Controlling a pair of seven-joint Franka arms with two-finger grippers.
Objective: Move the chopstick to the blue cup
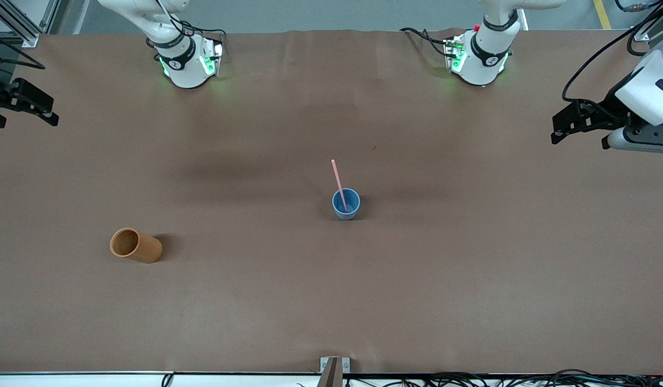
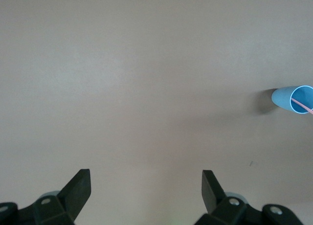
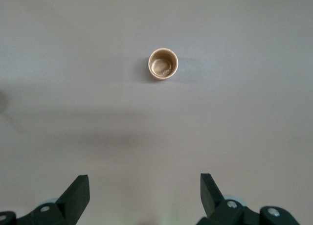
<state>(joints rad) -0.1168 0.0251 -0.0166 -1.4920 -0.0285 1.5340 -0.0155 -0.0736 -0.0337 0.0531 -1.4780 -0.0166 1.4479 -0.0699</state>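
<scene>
The blue cup [image 1: 346, 205] stands upright near the middle of the table. The pale-pink chopstick [image 1: 337, 181] stands in it, its lower end inside and its upper end leaning toward the robots' bases. The cup [image 2: 292, 98] and a bit of the chopstick [image 2: 303, 105] also show at the edge of the left wrist view. My left gripper [image 1: 556, 129] is open and empty, up over the left arm's end of the table [image 2: 145, 186]. My right gripper [image 1: 25, 107] is open and empty over the right arm's end [image 3: 145, 188].
An orange-brown cylindrical cup [image 1: 135, 245] stands toward the right arm's end, nearer to the front camera than the blue cup; it shows empty in the right wrist view [image 3: 163, 63]. The brown table cover [image 1: 471, 269] spreads all round. A small metal bracket [image 1: 334, 368] sits at the table's near edge.
</scene>
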